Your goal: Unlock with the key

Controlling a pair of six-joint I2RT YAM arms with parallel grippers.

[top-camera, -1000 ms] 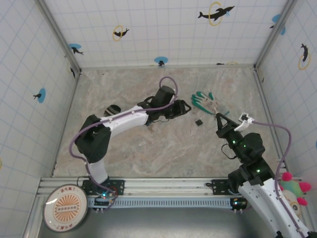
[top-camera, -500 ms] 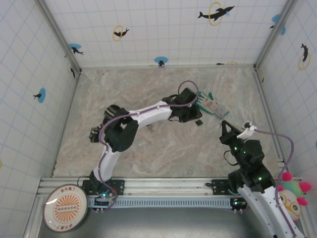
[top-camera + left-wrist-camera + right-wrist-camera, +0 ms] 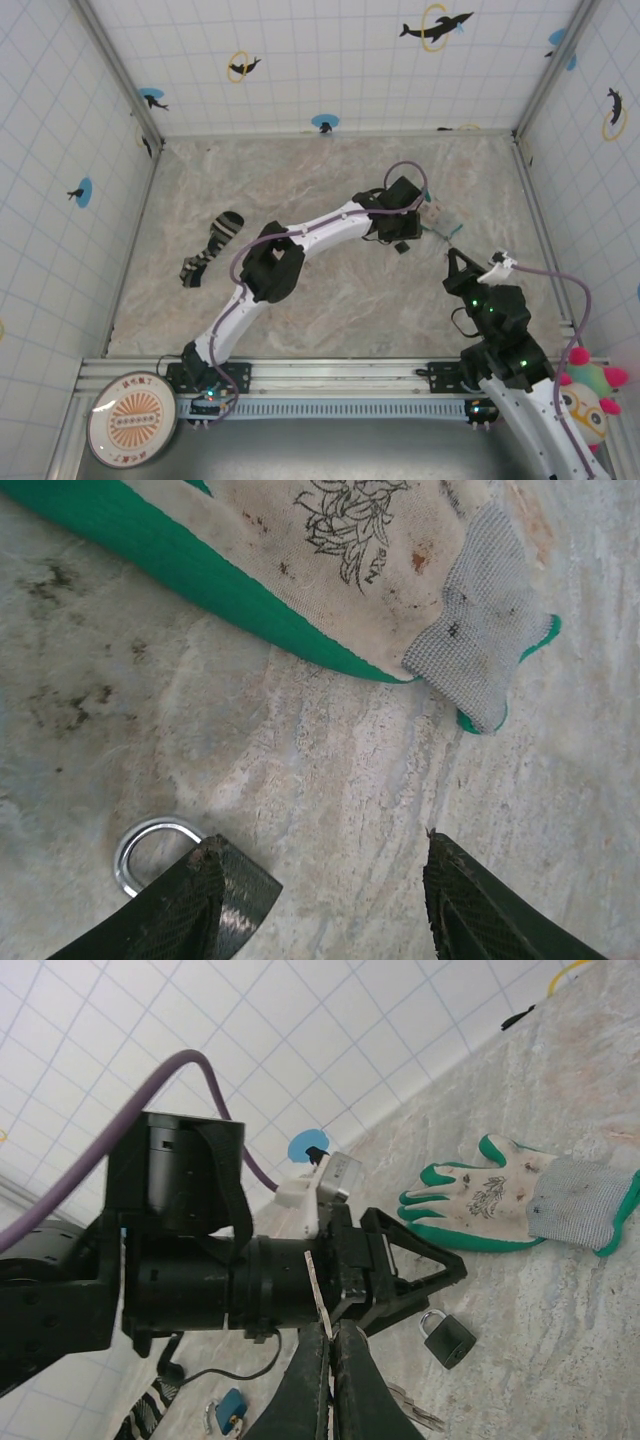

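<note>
Key (image 3: pixel 316 1295): pinched between the right fingers (image 3: pixel 300 1400), which are pressed together on it. It stands up from their tips as a thin silver strip seen edge-on, clear of the tabletop (image 3: pixel 330 180). From above, the right arm sits near the right edge, with its tips aimed at the far side and close to the glove (image 3: pixel 437 212). The left arm reaches from the near-left corner across into the right half, its wrist over the glove's left part. Left fingers (image 3: pixel 215 900): spread, nothing between them, bare marble under the gap; cannot tell whether they touch the surface. The glove is white with green trim and a grey knit cuff, lying flat just beyond those fingertips. A silver shackle (image 3: pixel 150 845) shows just beside the left-hand finger; the dark lock body is partly hidden behind that finger, so it belongs to the black padlock. Black padlock (image 3: pixel 448 1338): flat on the marble on the near side of the glove, close to the left arm's tip, apart from the key. Blue padlock (image 3: pixel 232 1410): farther left, low in the right wrist camera. A striped sock (image 3: pixel 210 247) lies in the left half, well apart from the rest. Off the tabletop there is a round plate (image 3: pixel 135 420) at the near-left corner and a plush toy (image 3: pixel 590 385) at the near-right.
</note>
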